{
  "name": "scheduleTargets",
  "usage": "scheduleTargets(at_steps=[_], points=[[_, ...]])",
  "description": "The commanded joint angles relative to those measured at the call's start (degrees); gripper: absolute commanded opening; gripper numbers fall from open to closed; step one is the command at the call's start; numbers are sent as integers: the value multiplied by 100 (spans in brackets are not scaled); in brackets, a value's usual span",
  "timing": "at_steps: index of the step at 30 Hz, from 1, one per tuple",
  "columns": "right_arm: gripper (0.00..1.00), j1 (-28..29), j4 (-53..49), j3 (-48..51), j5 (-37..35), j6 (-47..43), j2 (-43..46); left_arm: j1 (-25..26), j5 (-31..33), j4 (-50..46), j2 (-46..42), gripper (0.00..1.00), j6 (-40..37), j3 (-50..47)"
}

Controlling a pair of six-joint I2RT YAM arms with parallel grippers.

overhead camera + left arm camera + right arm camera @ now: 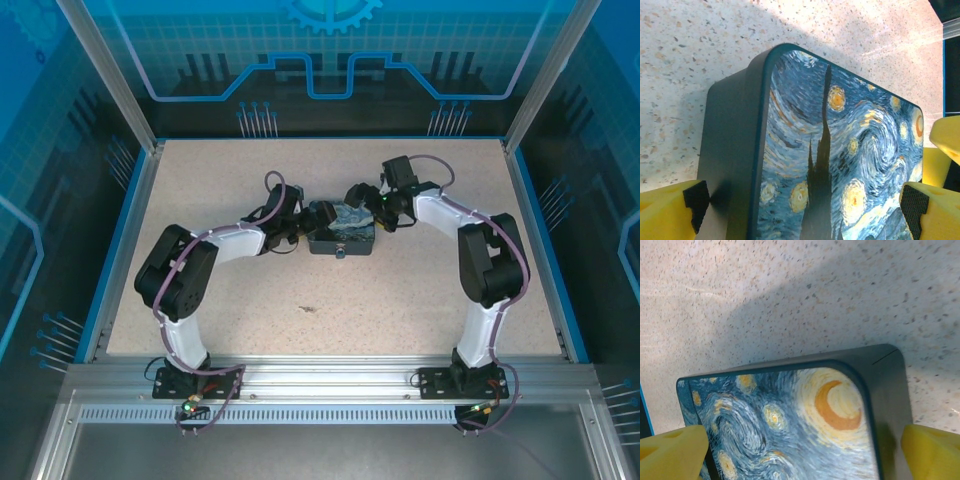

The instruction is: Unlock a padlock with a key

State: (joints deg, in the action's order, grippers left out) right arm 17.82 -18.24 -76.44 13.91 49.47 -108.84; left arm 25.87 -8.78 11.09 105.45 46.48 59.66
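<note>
Speckled surface (400, 300) inside a blue-walled cell, and from the top both arms reach in on a painted tin (342, 225) at mid-table: left pincer (297, 226) at its left end, right pincer (383, 212) at its right. A tiny dark nub on the tin's near wall looks like the padlock (339, 254), though it is too small to be sure. A brownish fleck (307, 310) lies well nearer the bases, and I can't name it. Over to the left wrist: the left pincer (805, 202) is spread wide and straddles the tin (840, 150), one black pad (696, 202) right at its dark side wall; whether it presses, I can't tell. On the right wrist, the right pincer (805, 450) is likewise spread, with yellow fingers (670, 450) flanking the moon corner of the tin (790, 415). My read is that the padlock is rigid, light, smooth metal and will likely swing on its thin shackle. It is best pinched across its flat body, keyhole left free, while the light tin, which could skate, is braced.
</note>
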Motion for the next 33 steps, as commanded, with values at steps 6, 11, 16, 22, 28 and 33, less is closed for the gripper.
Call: scheduleTargets(at_steps=[6, 11, 16, 22, 28, 33], points=[[100, -462, 11, 893, -196, -407, 1385, -143, 472, -41, -882, 99, -44, -549], [97, -74, -66, 1492, 191, -1090, 2199, -175, 681, -703, -1805, 99, -194, -912], [87, 1035, -228, 1956, 214, -1920, 2639, -236, 665, -1117, -2623, 99, -85, -1427], [76, 2359, -675, 1865, 8, -3019, 2167, -613, 509, -1404, -3314, 99, 367, -1960], [60, 3278, -1161, 1520, -488, -3718, 1383, -1085, 470, -1765, -3727, 99, 577, -2157], [50, 3871, -1541, 953, -1077, -4073, 649, -1461, 275, -1833, -3944, 99, 658, -2287]])
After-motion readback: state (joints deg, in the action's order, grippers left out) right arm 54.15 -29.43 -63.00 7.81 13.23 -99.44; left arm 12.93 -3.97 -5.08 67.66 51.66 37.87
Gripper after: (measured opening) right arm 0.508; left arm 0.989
